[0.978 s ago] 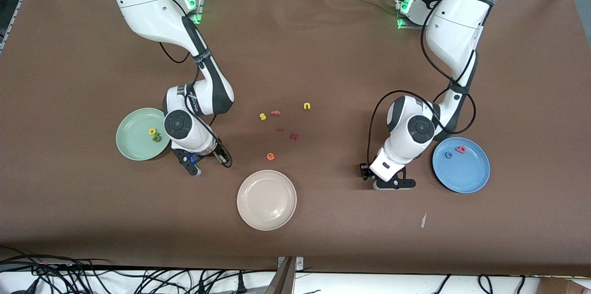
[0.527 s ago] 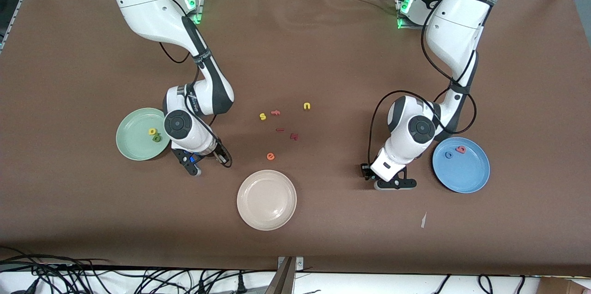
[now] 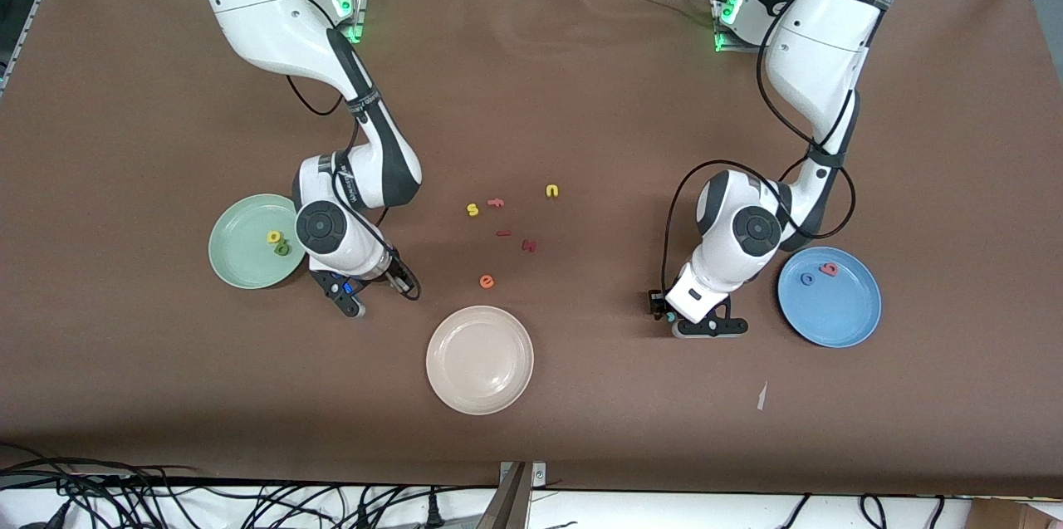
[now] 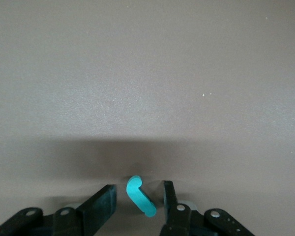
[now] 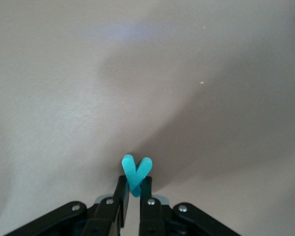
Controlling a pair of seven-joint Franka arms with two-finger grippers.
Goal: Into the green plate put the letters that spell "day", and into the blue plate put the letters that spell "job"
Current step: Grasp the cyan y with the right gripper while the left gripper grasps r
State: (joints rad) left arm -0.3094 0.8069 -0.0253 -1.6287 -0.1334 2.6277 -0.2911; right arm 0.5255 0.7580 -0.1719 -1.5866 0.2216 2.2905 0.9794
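Note:
My right gripper [image 3: 345,296] [image 5: 134,183] is shut on the teal "y" [image 5: 136,172], over the table just beside the green plate [image 3: 237,263]. That plate holds a yellow letter [image 3: 273,237] and an olive-green letter [image 3: 282,247]. My left gripper [image 3: 708,328] [image 4: 138,188] is low over the table beside the blue plate [image 3: 839,321]. Its jaws stand open around the teal hook "j" [image 4: 140,196], which touches neither finger [image 4: 168,196]. In the blue plate lie a blue "o" [image 3: 806,279] and a salmon-pink "b" [image 3: 828,269].
A cream-white plate [image 3: 479,396] sits nearest the front camera at the middle. Loose letters lie mid-table: yellow "s" [image 3: 472,210], yellow "n" [image 3: 551,191], orange "e" [image 3: 487,281], dark red ones [image 3: 528,246]. A paper scrap [image 3: 761,396] lies near the blue plate.
My left gripper has shifted very slightly beside the blue plate. The right arm and the letters on the table have not moved.

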